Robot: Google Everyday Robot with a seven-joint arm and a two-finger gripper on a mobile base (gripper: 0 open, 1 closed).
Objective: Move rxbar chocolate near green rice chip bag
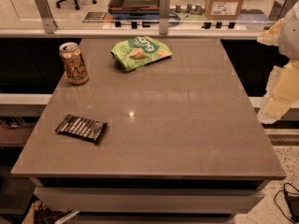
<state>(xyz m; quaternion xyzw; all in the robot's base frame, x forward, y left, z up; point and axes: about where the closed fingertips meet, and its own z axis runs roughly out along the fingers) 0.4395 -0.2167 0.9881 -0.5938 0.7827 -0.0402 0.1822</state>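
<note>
The rxbar chocolate (81,127) lies flat near the table's front left, a dark wrapper with pale stripes. The green rice chip bag (140,52) lies crinkled at the far middle-left of the table. My gripper (281,85) shows only as pale arm parts at the right edge of the view, beyond the table's right side and far from both the bar and the bag. It holds nothing that I can see.
An orange-tan drink can (74,62) stands upright at the table's far left, left of the bag. The grey table (187,125) ends at a glass partition with metal posts (163,13) behind. A cardboard box (225,1) sits beyond the partition. Cables (289,202) lie on the floor at bottom right.
</note>
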